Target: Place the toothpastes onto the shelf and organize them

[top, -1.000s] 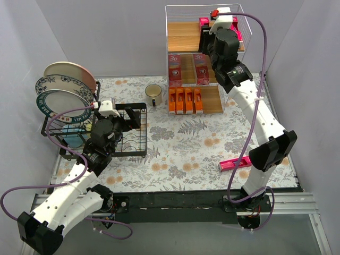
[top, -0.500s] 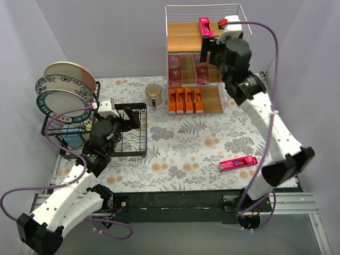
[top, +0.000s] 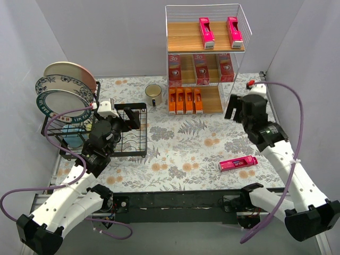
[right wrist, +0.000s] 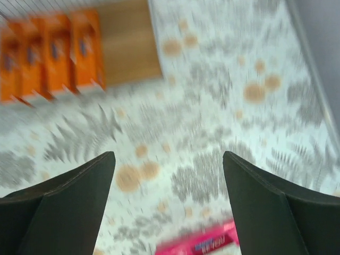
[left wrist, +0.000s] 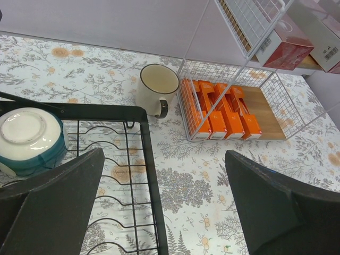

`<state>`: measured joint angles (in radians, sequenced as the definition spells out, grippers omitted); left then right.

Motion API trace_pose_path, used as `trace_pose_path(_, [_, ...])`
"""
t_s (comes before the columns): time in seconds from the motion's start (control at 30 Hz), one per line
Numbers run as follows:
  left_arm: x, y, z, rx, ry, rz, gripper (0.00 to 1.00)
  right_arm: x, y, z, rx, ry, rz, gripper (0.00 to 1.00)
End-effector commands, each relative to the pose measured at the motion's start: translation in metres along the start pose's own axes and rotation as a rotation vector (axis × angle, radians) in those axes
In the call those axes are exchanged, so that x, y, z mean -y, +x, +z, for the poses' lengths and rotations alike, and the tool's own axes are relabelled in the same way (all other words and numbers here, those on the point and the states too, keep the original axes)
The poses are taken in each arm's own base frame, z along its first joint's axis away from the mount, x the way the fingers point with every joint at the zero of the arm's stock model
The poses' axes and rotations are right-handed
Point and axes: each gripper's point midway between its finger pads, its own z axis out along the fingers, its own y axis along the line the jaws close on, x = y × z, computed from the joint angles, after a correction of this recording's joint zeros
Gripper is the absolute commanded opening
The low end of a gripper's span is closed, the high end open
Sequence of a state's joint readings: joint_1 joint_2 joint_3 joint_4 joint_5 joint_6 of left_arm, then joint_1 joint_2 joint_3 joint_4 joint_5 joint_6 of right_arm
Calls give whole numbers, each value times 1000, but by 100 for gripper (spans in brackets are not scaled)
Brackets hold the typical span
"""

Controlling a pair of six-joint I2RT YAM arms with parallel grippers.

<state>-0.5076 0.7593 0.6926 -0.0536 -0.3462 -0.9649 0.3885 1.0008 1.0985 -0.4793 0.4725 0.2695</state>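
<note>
The shelf (top: 183, 29) stands at the back. Two pink toothpastes (top: 206, 25) lie on its top board, three red ones (top: 201, 68) on the middle board, and several orange ones (top: 185, 101) on the bottom board. One more pink carton (top: 238, 163) lies flat on the table at the front right. My right gripper (top: 237, 111) hangs open and empty to the right of the shelf's foot. The blurred right wrist view shows that gripper (right wrist: 169, 202) above the pink carton (right wrist: 199, 245). My left gripper (top: 133, 119) is open and empty over the black dish rack (top: 135, 151).
The black dish rack (left wrist: 143, 159) at the left holds plates (top: 66, 87) and a teal bowl (left wrist: 29, 133). A cream mug (top: 153, 94) stands between the dish rack and the shelf. Grey walls close in both sides.
My right gripper opened and left a pink carton on the right of the top board. The right arm then drew back and down. The left arm stayed still.
</note>
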Motion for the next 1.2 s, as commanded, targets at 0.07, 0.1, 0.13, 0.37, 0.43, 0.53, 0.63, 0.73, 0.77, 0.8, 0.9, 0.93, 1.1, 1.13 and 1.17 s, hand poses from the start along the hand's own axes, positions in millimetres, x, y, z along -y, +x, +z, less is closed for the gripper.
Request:
trace_pose_path(0.07, [2, -12, -7, 31, 18, -5, 98, 48, 149, -15, -355, 210, 238, 94])
trace_pose_path(0.1, [3, -14, -8, 36, 23, -7, 98, 50, 161, -16, -376, 223, 266, 96])
trace_pose_path(0.13, [3, -15, -9, 37, 27, -9, 98, 56, 181, -17, -415, 250, 285, 96])
trace_pose_path(0.37, [5, -17, -11, 45, 41, -13, 98, 69, 246, -24, -560, 363, 411, 98])
trace_pose_path(0.43, [4, -12, -7, 33, 35, -4, 98, 72, 249, -18, -540, 381, 444, 98])
trace_pose_path(0.53, [4, -7, -5, 19, 30, 2, 98, 71, 266, -13, -582, 382, 477, 98])
trace_pose_path(0.63, [3, -4, -3, 11, 23, 9, 98, 61, 283, -12, -658, 355, 501, 98])
trace_pose_path(0.73, [2, 0, 1, -1, 20, 15, 98, 59, 293, -8, -670, 344, 506, 94])
trace_pose_path(0.77, [3, 0, 1, -3, 23, 15, 98, 56, 294, -6, -679, 328, 504, 92])
trace_pose_path(0.8, [4, 1, 0, -4, 29, 13, 98, 54, 292, -4, -674, 319, 505, 90])
trace_pose_path(0.9, [3, 4, 3, -10, 24, 17, 98, 38, 285, 5, -682, 211, 486, 79])
trace_pose_path(0.93, [4, 5, 4, -13, 24, 22, 98, 33, 284, 6, -686, 184, 475, 71])
trace_pose_path(1.1, [6, 1, 1, -3, 42, 15, 98, -2, 281, 17, -707, 12, 358, 53])
trace_pose_path(1.13, [6, 0, 0, 2, 42, 13, 98, -16, 280, 16, -710, -34, 313, 52])
trace_pose_path(1.17, [5, 1, 0, 0, 39, 17, 98, -26, 276, 22, -716, -58, 271, 52])
